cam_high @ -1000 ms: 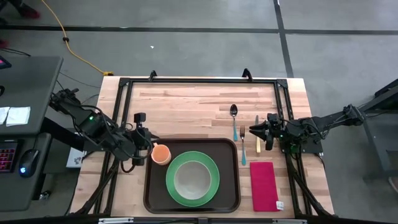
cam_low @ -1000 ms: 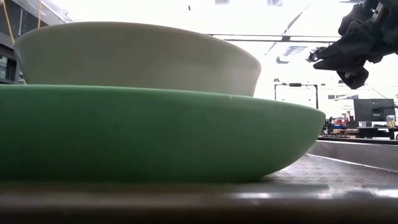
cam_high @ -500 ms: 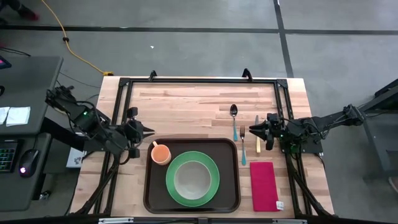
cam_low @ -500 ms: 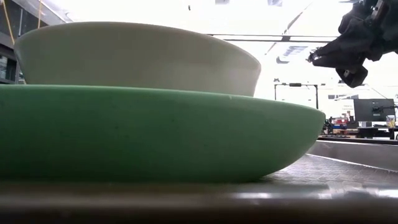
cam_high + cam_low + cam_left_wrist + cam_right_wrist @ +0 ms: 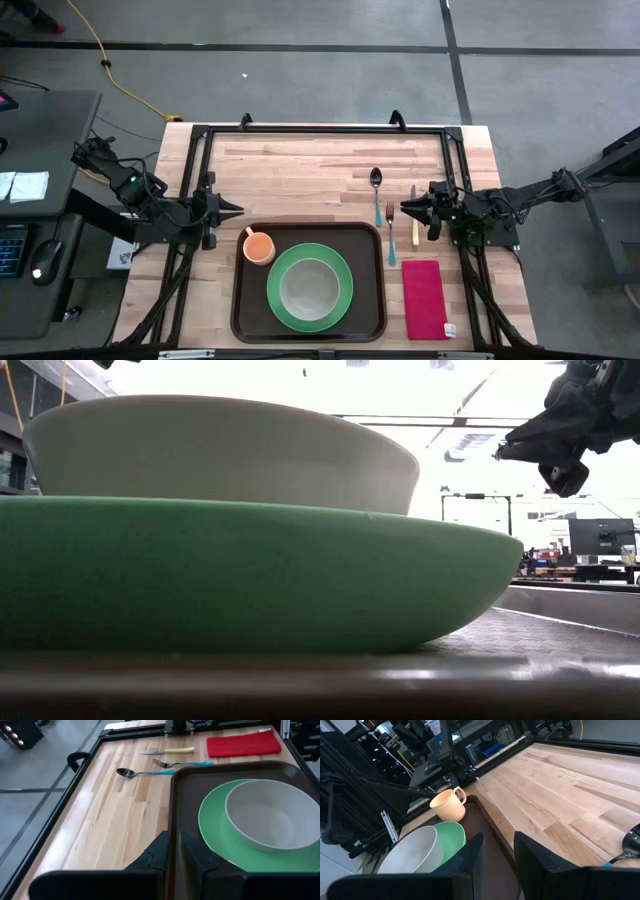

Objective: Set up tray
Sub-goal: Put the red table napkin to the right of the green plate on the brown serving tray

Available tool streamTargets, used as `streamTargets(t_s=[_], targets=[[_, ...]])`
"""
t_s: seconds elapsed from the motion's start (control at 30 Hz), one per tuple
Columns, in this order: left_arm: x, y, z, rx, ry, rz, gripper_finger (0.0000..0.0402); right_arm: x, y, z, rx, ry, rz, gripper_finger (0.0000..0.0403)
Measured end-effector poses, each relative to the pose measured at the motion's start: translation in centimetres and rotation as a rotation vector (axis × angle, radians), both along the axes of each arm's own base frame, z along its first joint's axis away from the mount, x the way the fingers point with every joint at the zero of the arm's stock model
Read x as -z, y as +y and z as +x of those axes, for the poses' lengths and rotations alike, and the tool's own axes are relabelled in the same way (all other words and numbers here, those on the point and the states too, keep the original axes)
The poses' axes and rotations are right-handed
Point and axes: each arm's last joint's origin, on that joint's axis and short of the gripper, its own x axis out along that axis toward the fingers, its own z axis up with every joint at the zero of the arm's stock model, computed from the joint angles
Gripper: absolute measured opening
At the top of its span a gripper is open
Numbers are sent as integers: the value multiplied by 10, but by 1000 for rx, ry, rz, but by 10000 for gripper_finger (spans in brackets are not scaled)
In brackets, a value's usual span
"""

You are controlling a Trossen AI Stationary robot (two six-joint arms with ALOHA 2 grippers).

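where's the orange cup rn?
In the high view the orange cup stands in the tray's far-left corner, beside the green plate and bowl. The left gripper is just beyond the tray's left corner, clear of it.

tray, green plate, white bowl
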Motion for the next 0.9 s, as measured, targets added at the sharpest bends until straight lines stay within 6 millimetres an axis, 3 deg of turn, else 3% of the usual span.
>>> streamTargets(t_s=[0.67,0.9], targets=[[-1,10,-16,76,-7,77,72,-5,0,1,0,-55,17,83],[24,10,-16,70,-68,24,72,-5,0,1,0,-55,17,83]])
